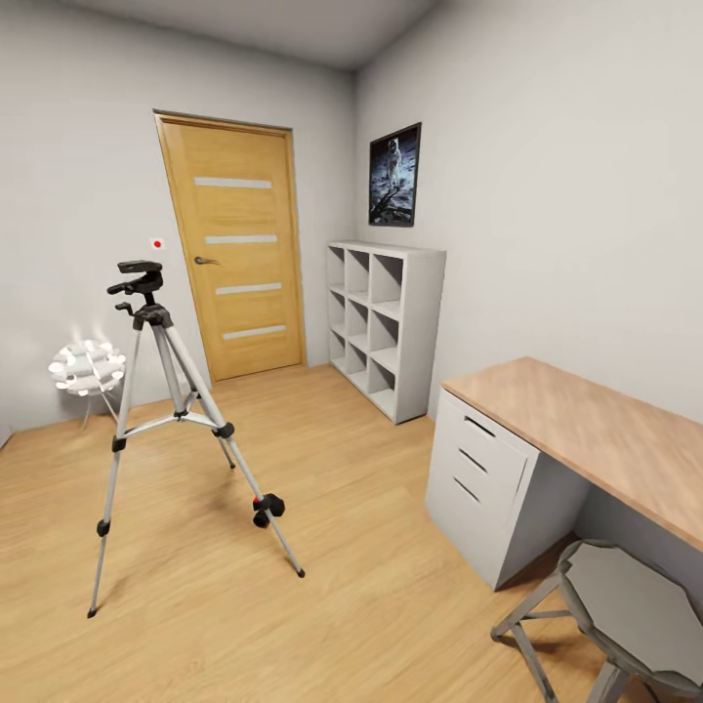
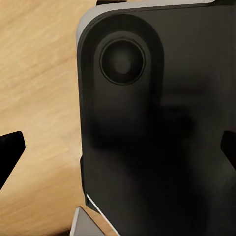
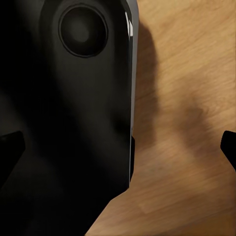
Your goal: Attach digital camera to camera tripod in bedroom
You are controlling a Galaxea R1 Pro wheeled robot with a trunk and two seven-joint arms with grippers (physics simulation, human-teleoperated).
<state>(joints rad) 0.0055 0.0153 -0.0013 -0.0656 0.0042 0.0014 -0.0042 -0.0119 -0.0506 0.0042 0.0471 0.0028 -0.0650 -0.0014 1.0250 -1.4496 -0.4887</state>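
From your head camera, the camera tripod (image 1: 171, 410) — three silver metal legs with black joints and feet, a black pan head and handle on top — stood upright on the light wood floor (image 1: 322, 547), left of the middle of the room and well apart from the furniture. Low on the tripod's nearest leg, a small black object with a red spot (image 1: 266, 508) sat against the leg; it was too small for you to say whether that was the digital camera. Behind the tripod stood a tan wooden door (image 1: 234, 259) with four pale strips, and a white petal-shaped lamp (image 1: 88, 369) glowed near the wall to its left. A white cube shelf unit (image 1: 384, 327) stood against the right-hand wall under a dark-framed astronaut picture (image 1: 394, 176). Nearer you on the right were a wood-topped desk (image 1: 596, 430) with white drawers and a grey octagonal stool (image 1: 625, 610) just beside it. In the left wrist view, the left gripper (image 2: 118, 147) showed dark fingertips spread to the picture's edges with nothing between them but the robot's own black body panel (image 2: 157, 123) beyond. The right gripper (image 3: 118, 145) looked the same — fingers apart, empty, over black housing and wood floor.
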